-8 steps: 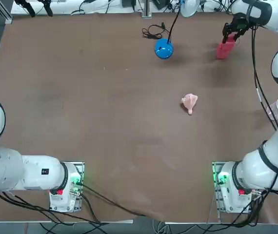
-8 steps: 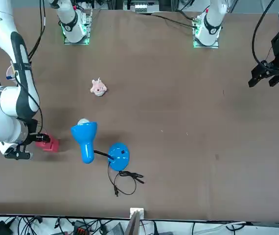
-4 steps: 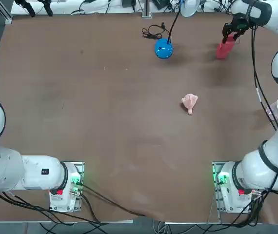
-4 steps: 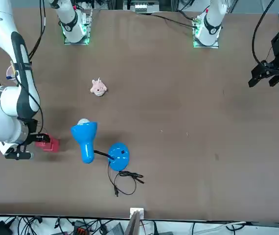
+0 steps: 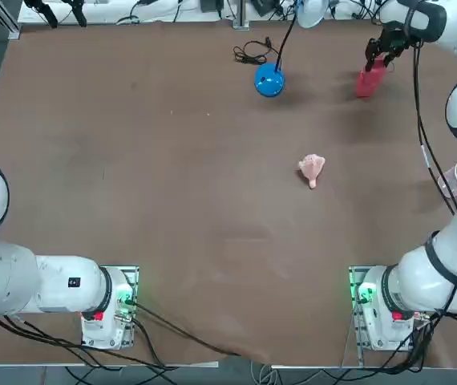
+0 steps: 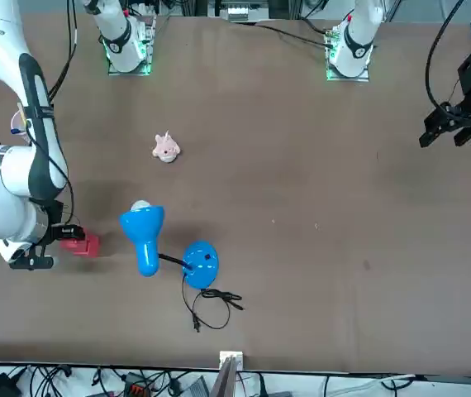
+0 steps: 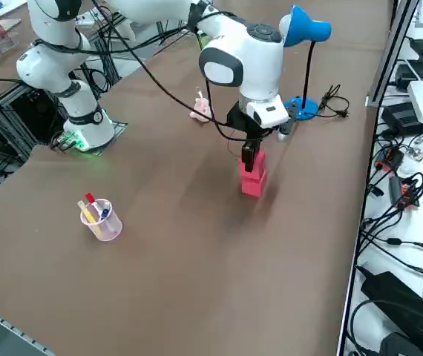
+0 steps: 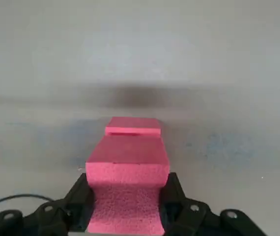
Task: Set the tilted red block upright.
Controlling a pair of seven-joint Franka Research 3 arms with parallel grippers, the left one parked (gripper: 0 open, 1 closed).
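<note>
I have the right gripper (image 7: 251, 153) clamped on the red block (image 7: 252, 178) at the far end of the table (image 5: 172, 200), and in the wrist camera both black fingers (image 8: 78, 199) press flat against the block's two sides with no gap showing. From overhead the block (image 5: 368, 80) sits at about one o'clock from the table's middle, close to the far edge, with the gripper (image 5: 377, 54) directly over its upper end. In the side camera the block hangs in the air under the gripper, its lower end above the brown surface and its upper end between the fingers; it looks close to vertical there. The front camera shows the block (image 6: 80, 243) poking out beside the arm's big white wrist, with most of the gripper (image 6: 62, 233) hidden behind that wrist.

The blue desk lamp (image 5: 268, 79) stands at roughly nine o'clock from the block, well apart from it, its cord (image 5: 250, 54) coiled just behind the base. The pink toy (image 5: 312, 169) lies at about seven o'clock from the block, nearer the table's middle. A clear cup of pens (image 7: 100, 219) stands near the table's right edge, well apart from the block.
</note>
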